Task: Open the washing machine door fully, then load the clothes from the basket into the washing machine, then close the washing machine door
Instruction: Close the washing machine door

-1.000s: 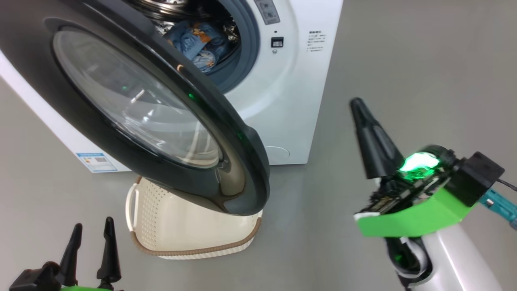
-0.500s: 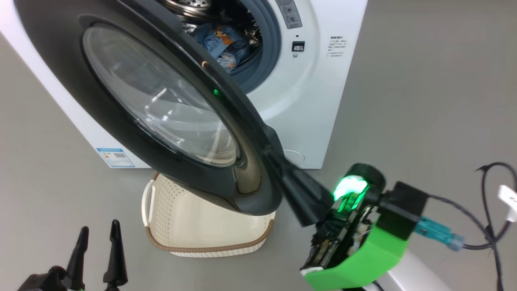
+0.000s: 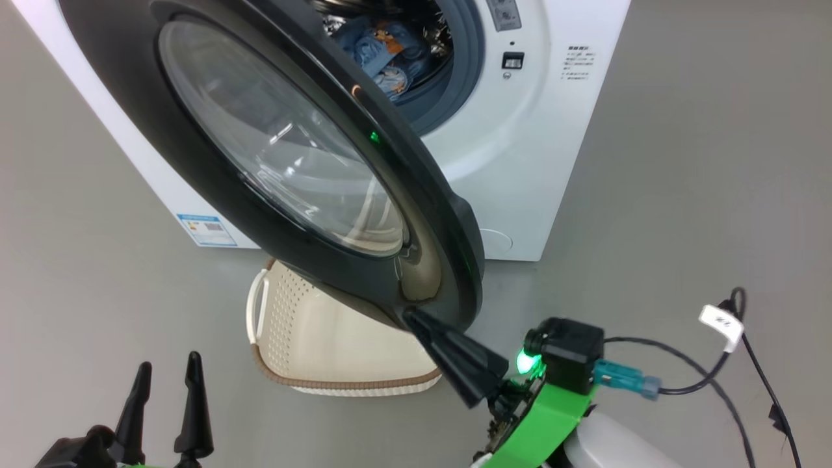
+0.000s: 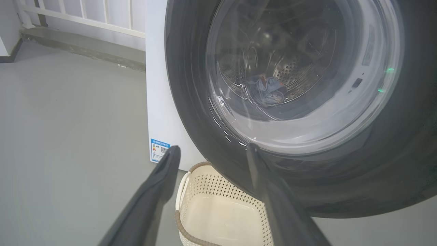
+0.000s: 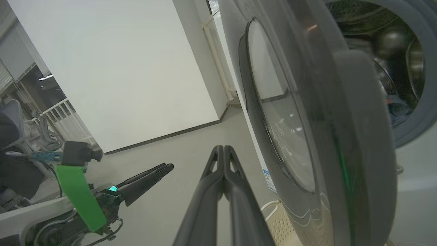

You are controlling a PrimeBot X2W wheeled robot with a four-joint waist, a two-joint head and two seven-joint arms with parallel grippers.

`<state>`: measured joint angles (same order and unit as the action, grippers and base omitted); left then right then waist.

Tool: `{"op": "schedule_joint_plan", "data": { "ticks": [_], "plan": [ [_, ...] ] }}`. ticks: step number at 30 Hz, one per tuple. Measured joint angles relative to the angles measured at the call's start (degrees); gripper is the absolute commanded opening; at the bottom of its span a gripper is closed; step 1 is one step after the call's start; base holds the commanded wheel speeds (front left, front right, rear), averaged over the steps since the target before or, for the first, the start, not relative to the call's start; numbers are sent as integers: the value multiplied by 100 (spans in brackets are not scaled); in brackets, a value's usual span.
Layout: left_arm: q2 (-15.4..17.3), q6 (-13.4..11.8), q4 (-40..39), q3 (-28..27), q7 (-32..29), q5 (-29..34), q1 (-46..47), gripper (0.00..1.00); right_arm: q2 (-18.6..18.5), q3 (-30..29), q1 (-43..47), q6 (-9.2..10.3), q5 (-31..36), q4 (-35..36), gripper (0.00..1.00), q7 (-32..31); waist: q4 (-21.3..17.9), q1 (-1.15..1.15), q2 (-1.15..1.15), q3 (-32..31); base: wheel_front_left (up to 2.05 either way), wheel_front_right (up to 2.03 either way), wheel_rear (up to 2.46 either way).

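Note:
The washing machine point(image 3: 539, 156) stands with its door point(image 3: 448, 260) swung out, black rim and glass bowl toward me. Blue clothes point(image 3: 383, 52) with orange prints lie inside the drum, also seen through the glass as clothes point(image 4: 268, 90). The cream basket point(image 3: 325, 338) sits on the floor under the door; the part of its bottom that shows is bare. My right gripper point(image 3: 411, 316) is shut, its tip in front of the lower outer edge of the door's rim. In the right wrist view the right gripper point(image 5: 223, 147) points past the door point(image 5: 341, 136). My left gripper point(image 3: 166, 370) is open at the lower left, holding nothing.
A black cable with a white tag point(image 3: 721, 322) hangs from my right gripper over the grey floor at the right. A blue label sticker point(image 3: 208, 229) marks the machine's side. A white railing point(image 4: 85, 17) and a white wall point(image 5: 119, 68) stand beyond the machine.
The head camera has shifted, moving the whole picture rightward. My shut right gripper swung from well right of the door down and left to in front of the door's lower rim. The left gripper stayed open.

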<state>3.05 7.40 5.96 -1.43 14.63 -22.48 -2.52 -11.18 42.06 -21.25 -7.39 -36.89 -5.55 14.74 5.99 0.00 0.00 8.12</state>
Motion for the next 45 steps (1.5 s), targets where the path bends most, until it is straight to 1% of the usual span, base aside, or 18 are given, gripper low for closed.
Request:
{"op": "schedule_joint_plan", "data": {
  "ticks": [4, 9, 19, 31, 45],
  "plan": [
    [-14, 0, 3, 29, 0, 0, 7, 100, -62, 197, -14, 0, -121, -445, 0, 0, 42, 0, 0, 80, 0, 0, 0],
    [-31, 0, 12, 104, 0, 0, 24, 100, -85, 248, -144, 0, -223, -925, 0, -1, 67, 0, 0, 170, 0, 0, 0],
    [-44, 0, 16, 152, 0, 0, 250, 100, -11, 121, -409, 0, -250, -1383, 0, -1, 107, 0, 0, 394, 0, 0, 0],
    [-56, 0, 7, 199, 0, 2, 424, 100, 5, -375, -520, -1, -244, -1493, 0, -1, 119, 0, 0, 626, 0, 0, 0],
    [-80, 0, -108, 383, 0, 18, 733, 100, -23, -1206, -969, -1, -200, -1551, 0, -2, 223, 0, 0, 969, 0, 0, 0]
  ]
}}
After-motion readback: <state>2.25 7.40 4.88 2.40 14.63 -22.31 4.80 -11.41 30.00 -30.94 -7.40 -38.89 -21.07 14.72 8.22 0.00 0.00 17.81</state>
